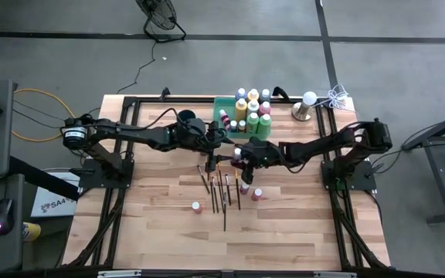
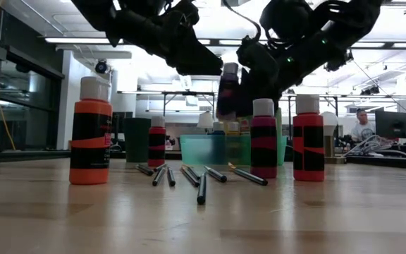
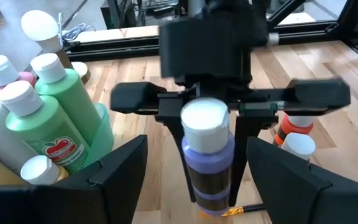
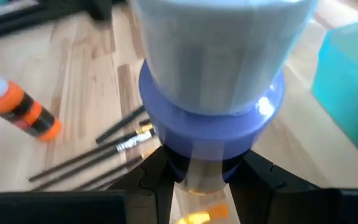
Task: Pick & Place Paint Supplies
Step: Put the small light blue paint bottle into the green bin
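My right gripper (image 1: 240, 155) is shut on a purple paint bottle (image 3: 209, 163) with a white cap, just near of the green tray (image 1: 218, 103). The bottle also shows in the low view (image 2: 228, 89) and fills the right wrist view (image 4: 211, 112). My left gripper (image 1: 212, 148) is open beside it. Its fingers (image 3: 122, 171) stand wide on either side of the bottle without touching it. Several dark brushes (image 1: 221, 188) lie flat on the table. Four bottles stand upright near them: orange (image 1: 197, 207), magenta (image 1: 245, 188) and two red (image 1: 257, 194). My right gripper pinches the purple bottle's labelled body (image 3: 207, 177), below the cap, between its two fingers (image 3: 239, 149). It reaches in from the table's right. The bottle stands upright in the hold, lifted clear of the table.
The tray holds several green, yellow and pale bottles (image 1: 253, 108). A dark round cup (image 1: 191, 123) stands left of the tray, close under my left arm. A pale-topped object (image 1: 307, 104) sits at the far right. A person (image 2: 362, 127) sits in the room behind.
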Robot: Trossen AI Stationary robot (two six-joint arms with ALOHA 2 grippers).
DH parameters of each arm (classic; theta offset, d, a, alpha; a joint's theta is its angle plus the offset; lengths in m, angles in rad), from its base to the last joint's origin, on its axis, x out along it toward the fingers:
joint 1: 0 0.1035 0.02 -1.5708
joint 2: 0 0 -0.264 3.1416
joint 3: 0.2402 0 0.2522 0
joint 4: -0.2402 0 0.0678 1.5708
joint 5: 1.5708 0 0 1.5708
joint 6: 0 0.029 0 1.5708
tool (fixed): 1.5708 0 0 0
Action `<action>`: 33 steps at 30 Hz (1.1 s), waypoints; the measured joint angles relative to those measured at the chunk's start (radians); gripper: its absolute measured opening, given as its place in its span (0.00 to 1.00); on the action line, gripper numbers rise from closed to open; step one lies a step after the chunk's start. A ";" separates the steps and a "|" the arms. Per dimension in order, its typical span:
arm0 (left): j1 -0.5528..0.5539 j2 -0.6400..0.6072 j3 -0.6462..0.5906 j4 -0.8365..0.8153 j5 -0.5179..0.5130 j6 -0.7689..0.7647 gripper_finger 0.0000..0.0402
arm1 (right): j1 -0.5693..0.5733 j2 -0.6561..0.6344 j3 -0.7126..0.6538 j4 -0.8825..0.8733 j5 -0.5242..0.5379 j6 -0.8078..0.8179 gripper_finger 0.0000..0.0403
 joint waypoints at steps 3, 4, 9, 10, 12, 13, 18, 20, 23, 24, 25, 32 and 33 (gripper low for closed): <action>0.000 0.000 0.000 0.000 0.000 -0.002 0.67 | -0.003 0.000 0.001 0.013 -0.002 -0.005 0.29; 0.000 0.000 0.000 0.002 0.000 -0.002 0.67 | -0.005 0.000 0.001 0.017 -0.003 -0.014 0.29; 0.000 0.000 0.000 0.004 0.000 -0.003 0.67 | -0.005 0.013 0.001 0.061 -0.010 -0.020 0.29; 0.000 0.000 0.000 0.004 0.000 -0.003 0.67 | -0.005 0.014 0.000 0.060 -0.014 -0.023 0.29; 0.000 0.000 0.000 0.009 0.000 -0.004 0.67 | -0.005 0.019 0.001 0.071 -0.018 -0.026 0.29; 0.000 0.000 0.000 0.011 0.000 -0.006 0.67 | -0.005 0.022 0.003 0.074 -0.018 -0.026 0.29; 0.000 0.000 -0.001 0.052 0.003 -0.026 0.67 | -0.005 0.028 0.003 0.071 -0.026 -0.030 0.30; 0.000 0.000 -0.001 0.069 0.020 -0.028 0.67 | -0.005 0.029 0.003 0.069 -0.026 -0.029 0.29; 0.000 0.000 -0.001 0.056 0.027 -0.029 0.67 | -0.005 0.030 0.003 0.068 -0.030 -0.030 0.30; 0.000 0.000 -0.001 0.055 0.028 -0.029 0.67 | -0.005 0.030 0.003 0.069 -0.030 -0.030 0.30; 0.000 0.000 -0.001 0.056 0.028 -0.029 0.67 | -0.005 0.030 0.003 0.069 -0.030 -0.030 0.30; 0.001 0.002 0.078 -0.111 0.028 0.003 0.67 | -0.005 0.030 0.003 0.067 -0.033 -0.030 0.30; 0.004 0.002 0.110 -0.169 0.027 0.018 0.67 | -0.005 0.030 0.003 0.067 -0.035 -0.030 0.30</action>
